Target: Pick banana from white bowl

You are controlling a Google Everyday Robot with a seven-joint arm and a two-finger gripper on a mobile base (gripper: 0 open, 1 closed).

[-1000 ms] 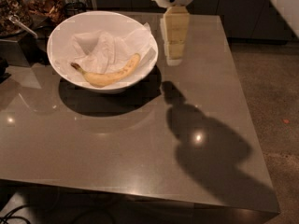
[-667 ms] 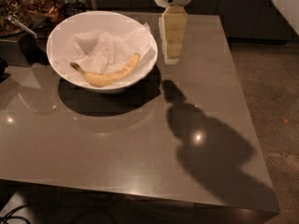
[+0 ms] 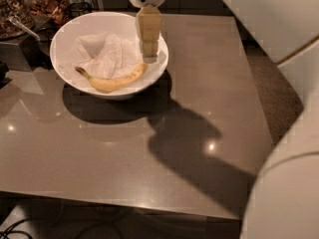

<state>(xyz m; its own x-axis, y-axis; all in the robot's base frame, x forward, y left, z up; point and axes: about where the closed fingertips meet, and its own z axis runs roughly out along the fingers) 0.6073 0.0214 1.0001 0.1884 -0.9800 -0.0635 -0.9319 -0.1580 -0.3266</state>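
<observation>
The banana (image 3: 113,80) is yellow and curved with a dark stem tip at its left end. It lies along the near inner wall of the white bowl (image 3: 65,68), next to crumpled white paper (image 3: 105,55). The bowl stands at the back left of the grey table (image 3: 199,108). My gripper (image 3: 149,59) hangs from a white wrist over the bowl's right side, its cream fingers pointing down just above the banana's right end.
Containers of dark dried goods (image 3: 30,9) and a spoon handle (image 3: 22,28) stand behind the bowl at the far left. A pale part of my own body (image 3: 289,183) fills the right edge. The table's front edge runs along the bottom, with cables (image 3: 20,228) below.
My gripper has moved left from beside the bowl's right rim to over the bowl, above the banana's right end. The view has not shifted. The banana and bowl have not moved.
</observation>
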